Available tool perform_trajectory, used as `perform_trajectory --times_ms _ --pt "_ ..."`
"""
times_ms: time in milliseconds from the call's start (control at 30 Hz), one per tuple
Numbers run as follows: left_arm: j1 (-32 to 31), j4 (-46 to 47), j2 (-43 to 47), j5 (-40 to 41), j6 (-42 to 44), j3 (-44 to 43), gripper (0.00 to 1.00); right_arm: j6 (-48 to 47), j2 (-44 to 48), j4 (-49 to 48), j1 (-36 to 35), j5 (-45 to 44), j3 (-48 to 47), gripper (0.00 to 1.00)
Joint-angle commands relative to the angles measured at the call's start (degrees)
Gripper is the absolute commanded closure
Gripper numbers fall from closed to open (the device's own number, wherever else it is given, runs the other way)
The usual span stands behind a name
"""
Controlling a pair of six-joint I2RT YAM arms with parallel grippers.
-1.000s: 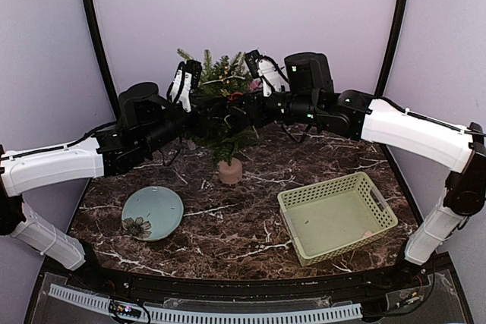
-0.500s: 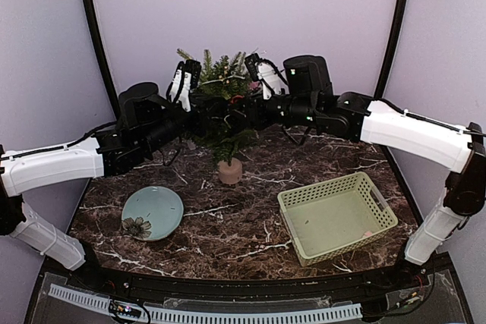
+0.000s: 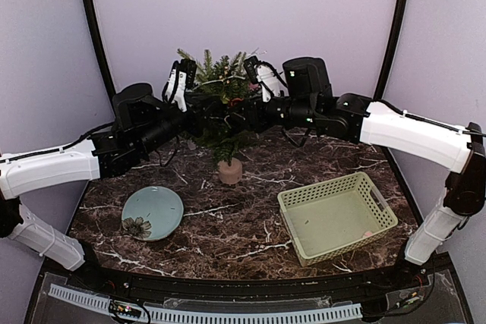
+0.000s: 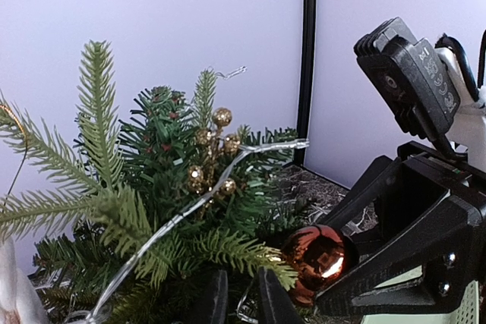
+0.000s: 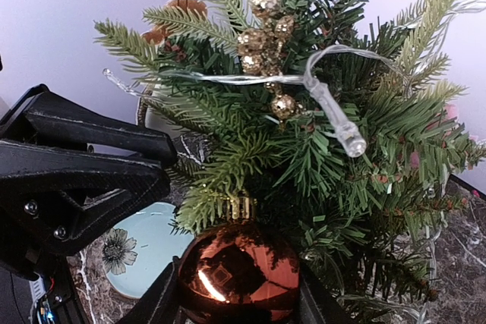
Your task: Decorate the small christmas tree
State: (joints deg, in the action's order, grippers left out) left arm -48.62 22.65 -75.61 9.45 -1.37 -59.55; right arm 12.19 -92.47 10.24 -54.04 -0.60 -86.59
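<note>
Right jaws clasp bauble (image 5: 238, 272) (barely visible overhead).

Soft even light, glints on copper bauble (image 5: 238, 271)

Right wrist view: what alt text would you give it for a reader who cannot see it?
A shiny copper bauble sits gripped in the right gripper, pressed up against the lower branches of the small christmas tree. Gold berries and a clear light string hang on the tree; the left gripper reaches in from the left.
</note>
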Motion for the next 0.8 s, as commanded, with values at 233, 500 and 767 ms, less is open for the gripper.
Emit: perform_trajectory --times_ms 233,500,767 --pt "0.3 2.1 2.2 0.0 -0.5 0.9 0.83 -0.2 2.3 -3.8 -0.1 0.2 0.1 0.50" --pt "0.3 2.0 2.3 0.1 -0.4 0.9 0.83 -0.2 2.9 -3.8 -0.2 0.4 0.4 0.47" --pt "0.3 1.7 3.1 -0.3 -0.3 1.5 0.83 -0.4 4.8 -4.1 -0.1 0.4 2.5 0.47"
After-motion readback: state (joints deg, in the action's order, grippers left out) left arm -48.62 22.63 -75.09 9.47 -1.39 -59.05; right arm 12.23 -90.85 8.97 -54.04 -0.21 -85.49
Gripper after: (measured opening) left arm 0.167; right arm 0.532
